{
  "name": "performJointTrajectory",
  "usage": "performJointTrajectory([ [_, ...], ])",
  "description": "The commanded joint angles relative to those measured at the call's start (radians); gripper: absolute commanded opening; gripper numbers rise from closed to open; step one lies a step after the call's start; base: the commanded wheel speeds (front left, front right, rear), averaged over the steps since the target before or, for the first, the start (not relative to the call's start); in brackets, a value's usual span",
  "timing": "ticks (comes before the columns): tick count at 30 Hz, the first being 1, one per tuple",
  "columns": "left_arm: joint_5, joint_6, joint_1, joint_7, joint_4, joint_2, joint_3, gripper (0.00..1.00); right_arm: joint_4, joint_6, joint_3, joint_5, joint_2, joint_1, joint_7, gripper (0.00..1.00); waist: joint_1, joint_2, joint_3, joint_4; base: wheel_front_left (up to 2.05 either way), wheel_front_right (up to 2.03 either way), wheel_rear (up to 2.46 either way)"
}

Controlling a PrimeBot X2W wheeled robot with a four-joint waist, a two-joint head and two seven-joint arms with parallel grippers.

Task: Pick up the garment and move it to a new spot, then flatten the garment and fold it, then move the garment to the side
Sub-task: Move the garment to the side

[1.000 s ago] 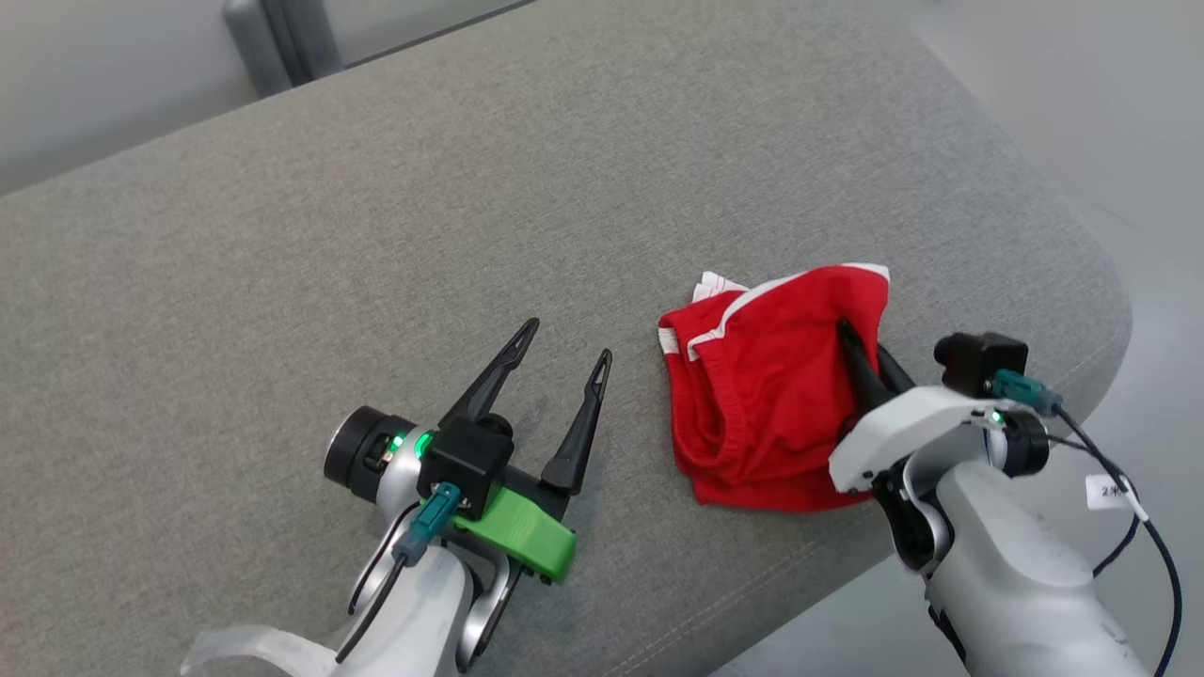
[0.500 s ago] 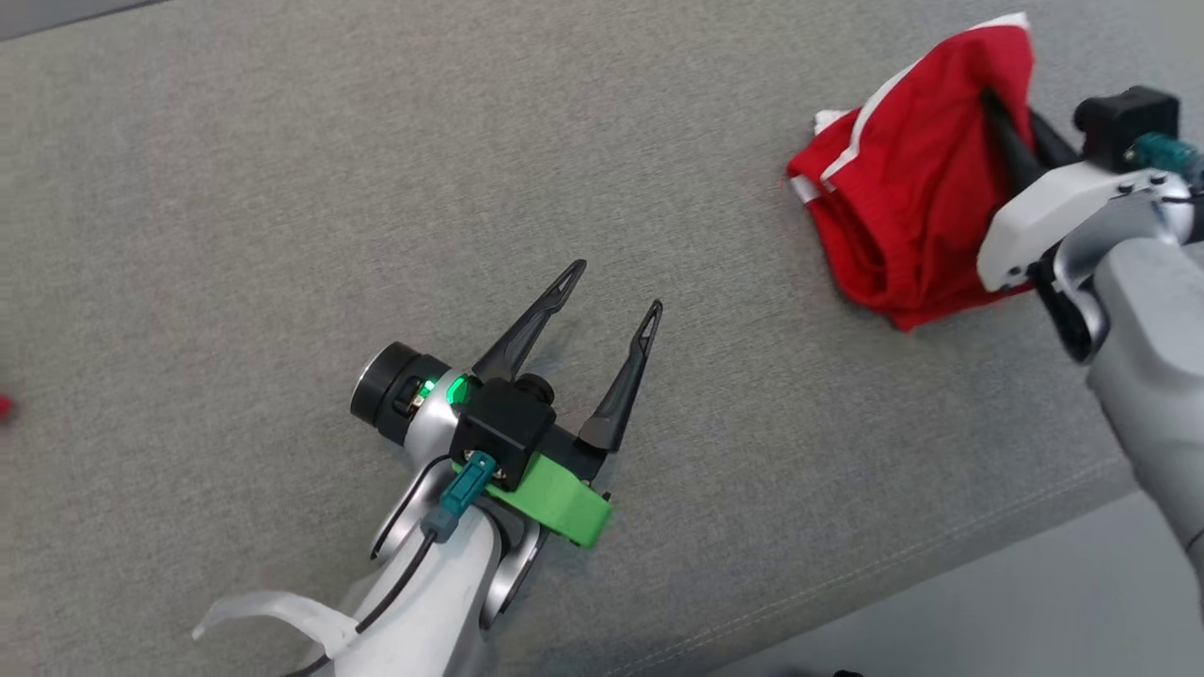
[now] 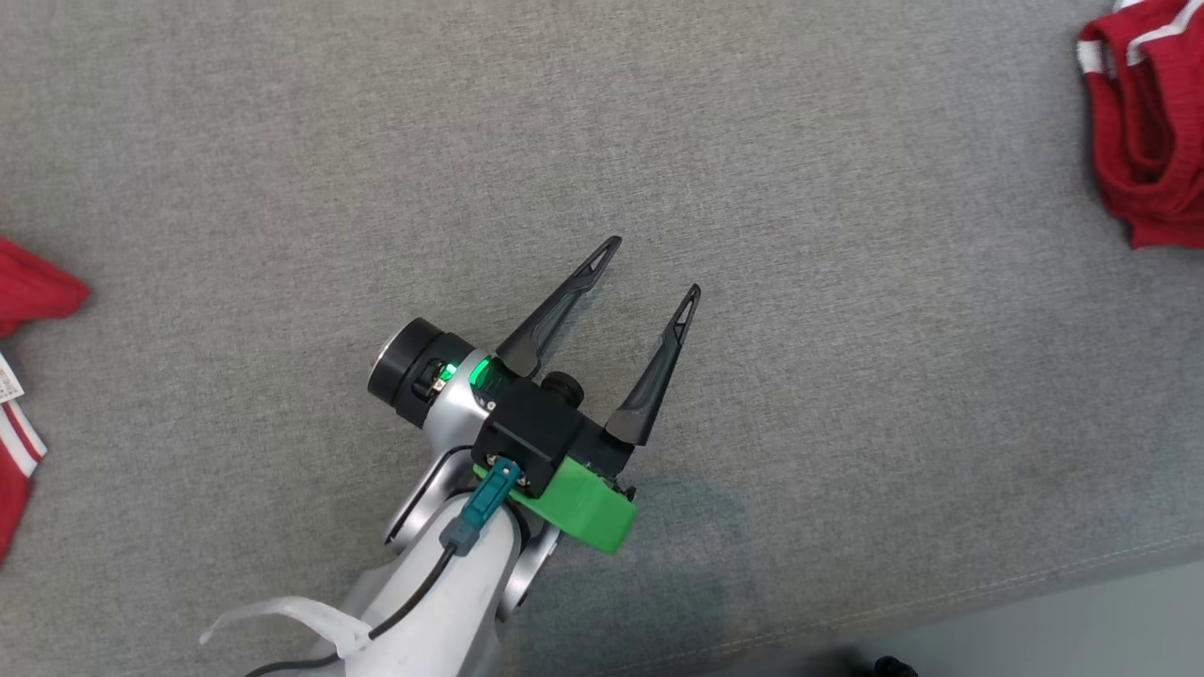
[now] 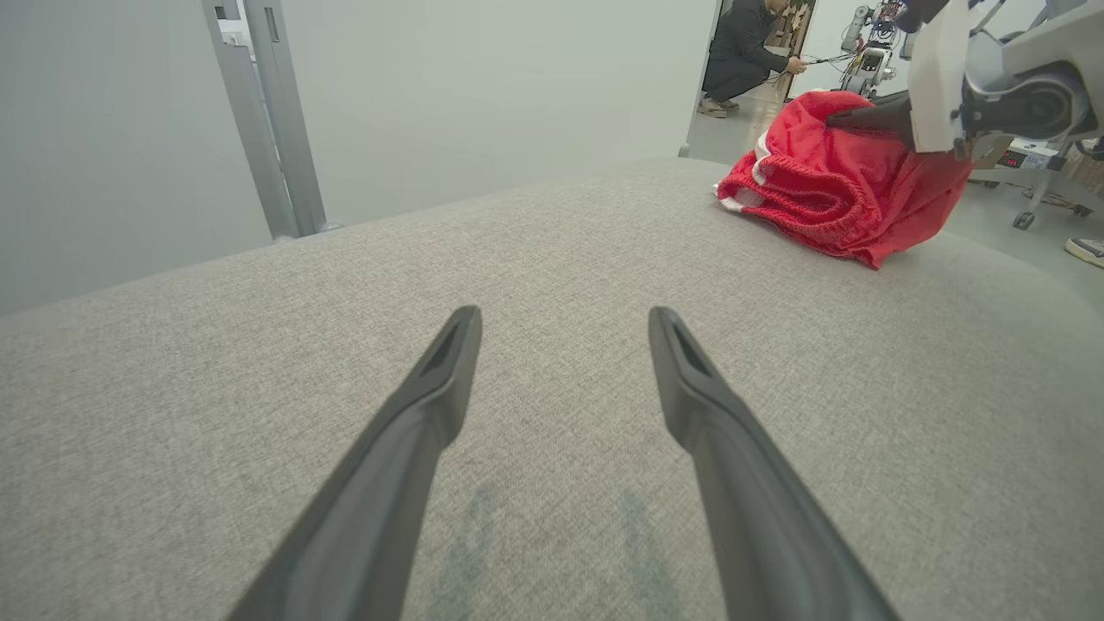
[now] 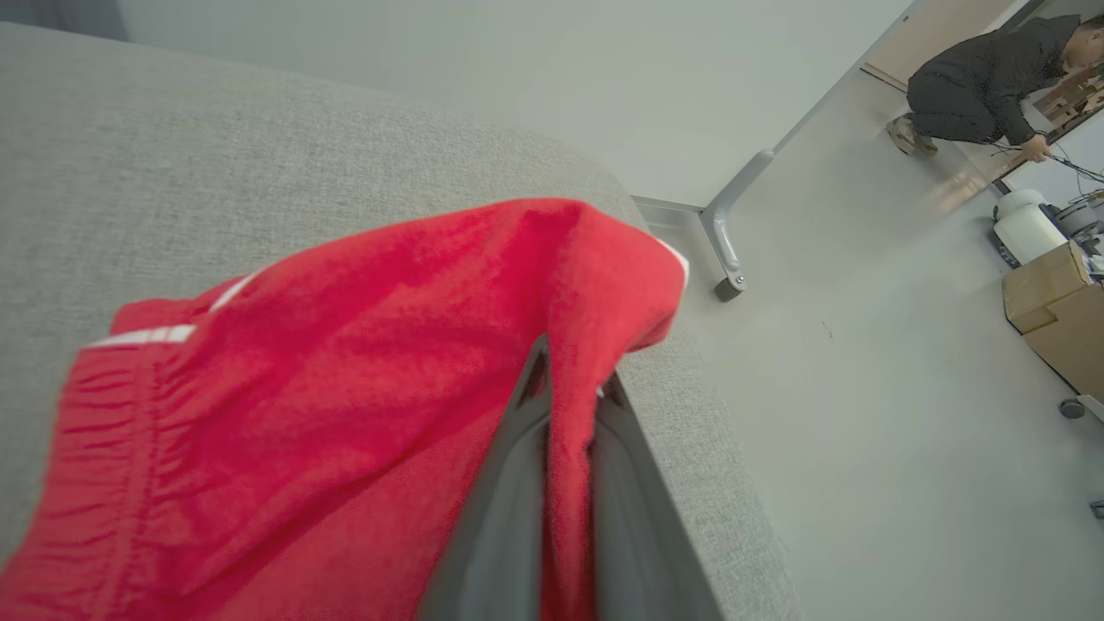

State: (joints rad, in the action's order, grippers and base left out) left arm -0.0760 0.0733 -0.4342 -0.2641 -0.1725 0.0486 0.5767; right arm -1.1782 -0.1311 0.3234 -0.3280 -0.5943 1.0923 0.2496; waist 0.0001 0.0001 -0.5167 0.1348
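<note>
A person crouches beyond the grey cushion.

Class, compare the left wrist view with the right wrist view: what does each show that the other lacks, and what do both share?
Left wrist view: the left gripper, fingers spread over bare cushion. Right wrist view: cardboard boxes. Shared: the red garment, the right gripper shut on it, the cushion and a crouching person.

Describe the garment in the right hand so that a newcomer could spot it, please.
On the grey cushion, look to the rounded end on the robot's right. There sits a folded red garment with white trim, pinched by the right hand; the other red cloth, far left, lies free.
</note>
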Motion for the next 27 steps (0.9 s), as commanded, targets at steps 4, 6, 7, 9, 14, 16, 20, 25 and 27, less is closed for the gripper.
performJointTrajectory([
  [4, 0.014, 0.005, -0.015, 0.000, 0.016, 0.004, 0.007, 1.00, -0.050, 0.001, -0.058, 0.039, -0.041, 0.037, 0.013, 0.00, -0.0001, -0.0001, -0.044, -0.043, 0.00, 0.00, 0.00],
  [6, 0.018, 0.007, -0.009, 0.000, 0.017, 0.004, 0.010, 1.00, -0.070, 0.001, -0.103, 0.070, -0.059, 0.049, 0.016, 0.35, -0.0001, -0.0001, -0.053, -0.051, 0.00, 0.00, 0.00],
  [7, 0.021, 0.008, -0.008, 0.000, 0.015, 0.004, 0.010, 1.00, -0.075, 0.001, -0.119, 0.082, -0.068, 0.051, 0.016, 1.00, -0.0001, -0.0001, -0.056, -0.052, 0.00, 0.00, 0.00],
  [9, 0.020, 0.008, -0.008, 0.000, 0.012, 0.004, 0.006, 1.00, -0.084, 0.001, -0.156, 0.107, -0.075, 0.055, 0.016, 1.00, -0.0001, -0.0001, -0.060, -0.054, 0.00, 0.00, 0.00],
  [14, 0.014, 0.011, -0.015, 0.000, 0.002, 0.004, -0.001, 1.00, -0.007, 0.001, -0.290, 0.219, -0.096, 0.028, 0.016, 1.00, -0.0001, -0.0001, -0.058, -0.053, 0.00, 0.00, 0.00],
  [16, 0.007, 0.007, -0.016, 0.000, -0.001, 0.004, -0.003, 1.00, 0.051, 0.001, -0.351, 0.264, -0.061, 0.002, 0.015, 1.00, -0.0001, -0.0001, -0.048, -0.051, 0.00, 0.00, 0.00],
  [20, -0.002, -0.003, -0.013, 0.000, -0.002, 0.005, -0.012, 1.00, 0.174, 0.001, -0.433, 0.293, 0.027, -0.033, 0.015, 1.00, -0.0001, -0.0001, -0.028, -0.048, 0.00, 0.00, 0.00],
  [25, -0.015, -0.020, 0.014, 0.000, -0.005, 0.004, -0.040, 1.00, 0.384, 0.001, -0.452, 0.312, 0.164, -0.146, 0.016, 1.00, -0.0001, -0.0001, 0.029, -0.049, 0.00, 0.00, 0.00],
  [27, -0.022, -0.025, 0.025, 0.000, -0.008, 0.005, -0.056, 1.00, 0.446, 0.001, -0.438, 0.294, 0.206, -0.193, 0.016, 1.00, -0.0001, -0.0001, 0.057, -0.054, 0.00, 0.00, 0.00],
])
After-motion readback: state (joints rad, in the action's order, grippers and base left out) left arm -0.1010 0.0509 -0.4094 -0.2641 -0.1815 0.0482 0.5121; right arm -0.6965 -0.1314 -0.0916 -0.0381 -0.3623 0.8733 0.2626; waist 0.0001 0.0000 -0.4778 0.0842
